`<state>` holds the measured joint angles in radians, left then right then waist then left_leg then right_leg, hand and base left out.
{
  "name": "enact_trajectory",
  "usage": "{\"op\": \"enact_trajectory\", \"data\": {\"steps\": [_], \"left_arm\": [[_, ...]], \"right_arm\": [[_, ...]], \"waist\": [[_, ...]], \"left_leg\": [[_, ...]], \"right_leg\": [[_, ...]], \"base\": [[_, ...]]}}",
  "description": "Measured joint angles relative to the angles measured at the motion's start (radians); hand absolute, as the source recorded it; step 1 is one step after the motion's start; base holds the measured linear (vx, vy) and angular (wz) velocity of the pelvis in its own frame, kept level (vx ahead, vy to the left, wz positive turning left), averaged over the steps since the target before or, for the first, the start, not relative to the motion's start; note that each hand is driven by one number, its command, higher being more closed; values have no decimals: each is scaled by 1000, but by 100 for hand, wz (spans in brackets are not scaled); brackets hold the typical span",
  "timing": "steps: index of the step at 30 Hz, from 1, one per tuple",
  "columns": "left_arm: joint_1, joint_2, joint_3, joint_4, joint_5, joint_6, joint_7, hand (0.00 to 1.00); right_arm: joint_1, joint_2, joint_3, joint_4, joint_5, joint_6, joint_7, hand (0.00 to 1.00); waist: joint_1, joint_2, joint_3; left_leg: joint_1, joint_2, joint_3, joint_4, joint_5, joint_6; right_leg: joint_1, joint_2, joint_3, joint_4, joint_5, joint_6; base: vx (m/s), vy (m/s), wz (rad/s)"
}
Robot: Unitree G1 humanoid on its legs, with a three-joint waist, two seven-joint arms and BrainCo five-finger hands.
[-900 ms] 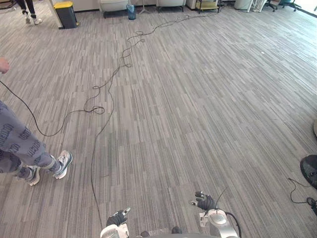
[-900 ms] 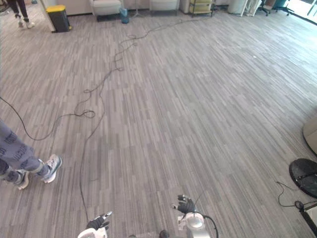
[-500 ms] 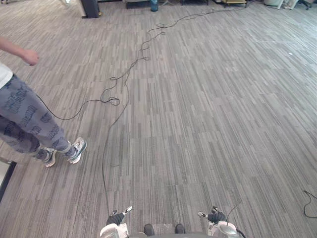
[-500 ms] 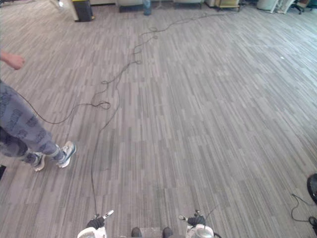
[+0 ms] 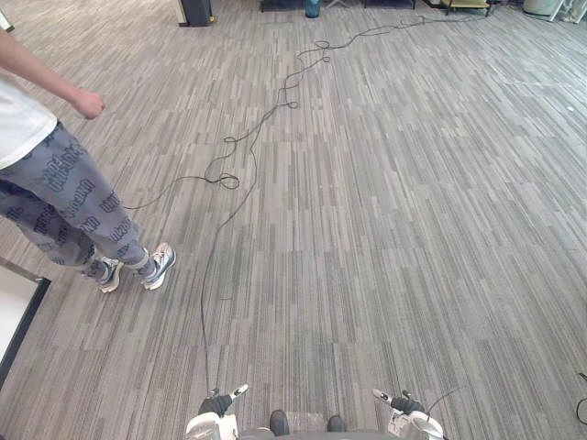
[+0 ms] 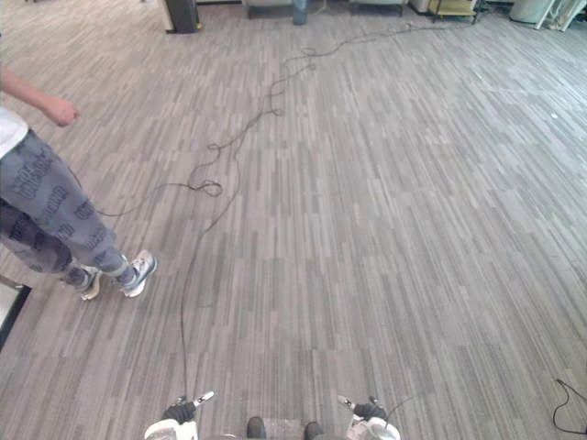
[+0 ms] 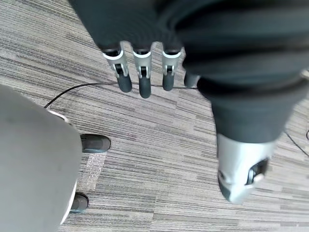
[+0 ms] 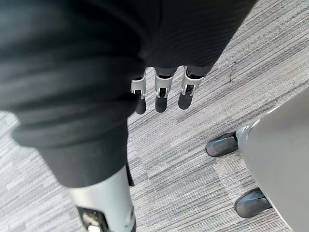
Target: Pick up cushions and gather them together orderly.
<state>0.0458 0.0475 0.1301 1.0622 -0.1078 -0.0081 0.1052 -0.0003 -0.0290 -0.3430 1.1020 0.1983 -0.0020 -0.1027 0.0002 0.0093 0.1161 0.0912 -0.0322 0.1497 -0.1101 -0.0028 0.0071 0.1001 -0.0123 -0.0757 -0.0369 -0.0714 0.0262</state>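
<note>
My left hand (image 5: pixel 218 403) hangs low at the bottom edge of the eye views, over grey striped carpet (image 5: pixel 385 211). In the left wrist view its fingers (image 7: pixel 140 72) point straight down at the floor and hold nothing. My right hand (image 5: pixel 404 404) hangs at the bottom edge further right. The right wrist view has its fingers (image 8: pixel 161 94) straight and relaxed as well, with only carpet beyond them.
A person (image 5: pixel 55 183) in patterned trousers and light sneakers stands on the left, one arm stretched out. A flat white panel with a dark edge (image 5: pixel 14 316) lies at the lower left. A black bin (image 5: pixel 195 11) stands at the far end. Carpet stretches ahead and to the right.
The camera has swung, so the whole picture has shifted right and up. The person now shows more fully on the left, and the dark round base on the right has left the view.
</note>
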Motion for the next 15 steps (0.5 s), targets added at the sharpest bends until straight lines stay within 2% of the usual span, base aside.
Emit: {"op": "enact_trajectory", "data": {"steps": [12, 15], "left_arm": [[1, -2, 12, 7, -3, -3, -1, 0], [-2, -18, 59, -12, -4, -4, 0, 0]], "right_arm": [[11, -1, -36, 10, 0, -6, -6, 0], [15, 10, -35, -29, 2, -8, -7, 0]], "waist": [[-1, 5, 14], [2, 9, 39]], "left_leg": [[-21, 0, 9, 0, -1, 0], [-27, 6, 28, 3, -7, -9]], "right_leg": [[-26, -1, 6, 8, -4, -1], [-87, -1, 18, 116, -62, -9]], "base": [[-3, -5, -1], [25, -19, -13]]}}
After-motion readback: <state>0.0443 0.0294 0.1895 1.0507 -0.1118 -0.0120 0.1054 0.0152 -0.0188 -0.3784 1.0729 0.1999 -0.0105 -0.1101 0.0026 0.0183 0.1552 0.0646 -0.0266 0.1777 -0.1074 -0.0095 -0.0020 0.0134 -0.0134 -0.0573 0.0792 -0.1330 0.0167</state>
